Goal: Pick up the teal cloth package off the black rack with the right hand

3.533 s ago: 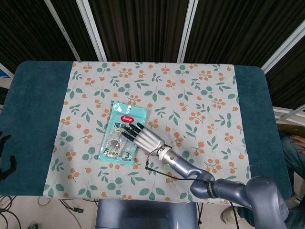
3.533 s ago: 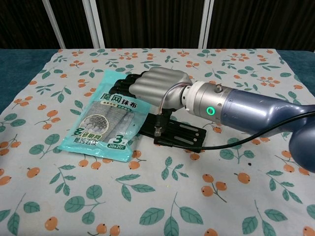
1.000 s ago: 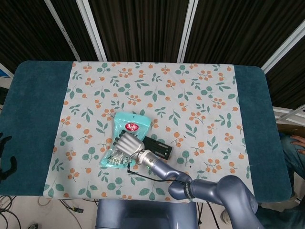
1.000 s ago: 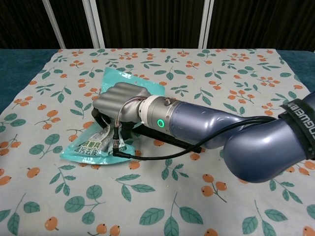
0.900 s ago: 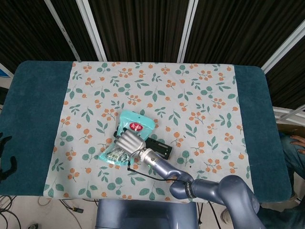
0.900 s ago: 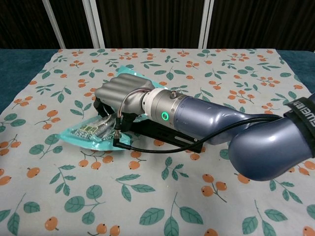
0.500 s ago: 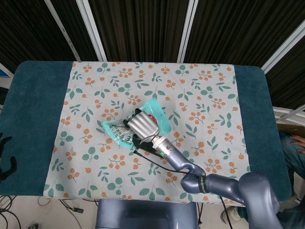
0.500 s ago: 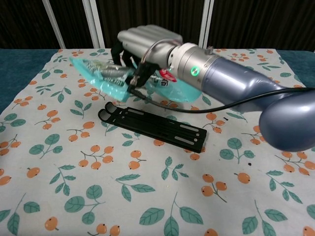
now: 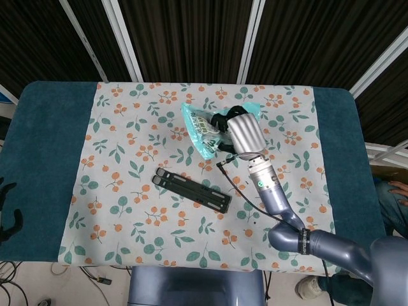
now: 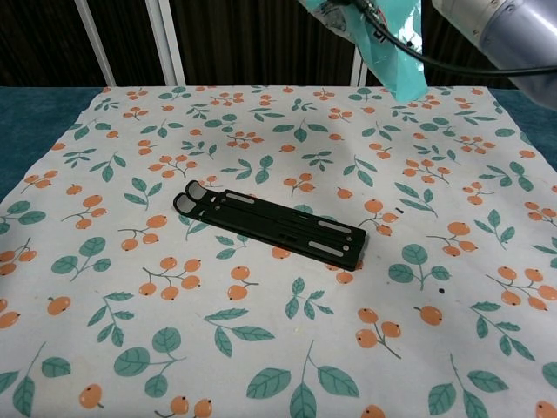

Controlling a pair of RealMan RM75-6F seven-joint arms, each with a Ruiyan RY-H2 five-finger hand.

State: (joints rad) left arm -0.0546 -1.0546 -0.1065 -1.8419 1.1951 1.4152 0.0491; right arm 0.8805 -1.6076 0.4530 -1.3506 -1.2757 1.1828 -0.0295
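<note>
On the table (image 9: 38, 159), which has dark teal cloth at both ends, lies a white tablecloth (image 9: 127, 121) printed with orange berries and green leaves, and it covers the whole middle part. Above this cloth the right arm (image 9: 274, 204) comes in from the lower right of the head view, blue-grey with a silver wrist section, and a thin black cable runs along it. The right hand (image 9: 242, 132) is at the end of the arm, over the far middle of the tablecloth; its silver back is turned to the head camera and its dark fingers are curled around the teal cloth package (image 9: 205, 131), so the hand grasps the package. The package is lifted in the air, well apart from the black rack (image 9: 194, 189), and in the chest view only its lower teal corner (image 10: 383, 48) hangs down from the top edge of the picture, with the cable passing in front of it. The rack lies flat on the tablecloth nearer to the robot, long and narrow, set at a slant, and nothing rests on it; in the chest view (image 10: 270, 226) its two rounded ends point to the left. At the far left edge of the head view a small dark shape, perhaps the left hand (image 9: 6, 210), shows over the table's dark teal left end, but I cannot tell how its fingers lie.
</note>
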